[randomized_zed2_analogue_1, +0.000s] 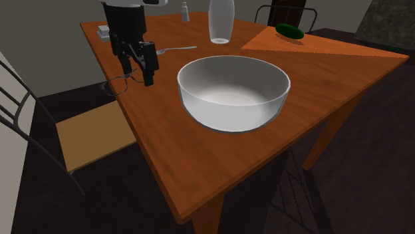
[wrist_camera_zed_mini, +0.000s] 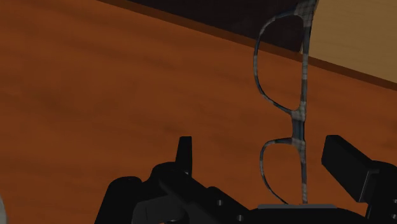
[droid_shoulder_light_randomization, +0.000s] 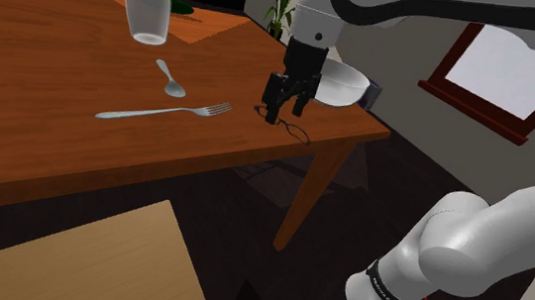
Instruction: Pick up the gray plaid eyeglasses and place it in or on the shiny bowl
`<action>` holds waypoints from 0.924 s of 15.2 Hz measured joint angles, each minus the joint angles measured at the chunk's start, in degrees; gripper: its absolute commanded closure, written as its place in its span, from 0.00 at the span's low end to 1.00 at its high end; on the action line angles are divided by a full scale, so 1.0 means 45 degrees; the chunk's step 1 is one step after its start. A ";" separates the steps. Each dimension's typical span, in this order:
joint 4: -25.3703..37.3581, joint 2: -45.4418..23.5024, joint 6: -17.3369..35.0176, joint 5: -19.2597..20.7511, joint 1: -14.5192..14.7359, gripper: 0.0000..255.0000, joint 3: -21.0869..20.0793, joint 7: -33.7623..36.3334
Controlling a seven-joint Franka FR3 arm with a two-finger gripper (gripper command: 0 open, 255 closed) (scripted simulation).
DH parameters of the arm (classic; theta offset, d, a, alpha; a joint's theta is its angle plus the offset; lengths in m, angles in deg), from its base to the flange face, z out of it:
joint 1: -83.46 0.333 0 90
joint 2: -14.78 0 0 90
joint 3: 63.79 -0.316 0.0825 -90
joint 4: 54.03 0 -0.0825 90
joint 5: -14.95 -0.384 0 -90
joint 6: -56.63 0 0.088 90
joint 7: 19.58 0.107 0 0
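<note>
The black gripper (droid_shoulder_light_randomization: 287, 111) (randomized_zed2_analogue_1: 138, 72) (wrist_camera_zed_mini: 266, 156) hangs low over the corner of a wooden table (droid_shoulder_light_randomization: 56, 155) (randomized_zed2_analogue_1: 199, 173) (wrist_camera_zed_mini: 95, 95), fingers spread wide. The plaid-patterned glasses (droid_shoulder_light_randomization: 293, 129) (randomized_zed2_analogue_1: 118, 85) (wrist_camera_zed_mini: 297, 121) lie flat on the table at its very edge, between the two fingers in the wrist view and apparently not touched by either. The pale bowl (droid_shoulder_light_randomization: 346, 85) (randomized_zed2_analogue_1: 199, 110) sits upright nearby on the same corner. Farther along the tabletop lie a fork (droid_shoulder_light_randomization: 164, 112) and a spoon (droid_shoulder_light_randomization: 170, 78), beside a clear bottle (droid_shoulder_light_randomization: 147, 4) (randomized_zed2_analogue_1: 221, 20). A chair (randomized_zed2_analogue_1: 93, 133) with a tan seat stands by the table on a dark floor.
</note>
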 measured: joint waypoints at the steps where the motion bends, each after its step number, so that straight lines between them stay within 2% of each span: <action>1: -0.0160 0.0014 0.0145 -0.0005 -0.0001 0.00 0.0002 -0.0025; 7: -0.0284 0.0005 0.0283 -0.0014 0.0004 0.00 -0.0011 -0.0027; 8: -0.0284 0.0005 0.0283 -0.0014 0.0004 1.00 -0.0011 -0.0027; 12: -0.0239 0.0116 0.0246 0.0743 -0.0039 1.00 0.0060 -0.0042; 14: -0.0294 0.0161 0.0307 0.0596 -0.0054 1.00 0.0094 -0.0075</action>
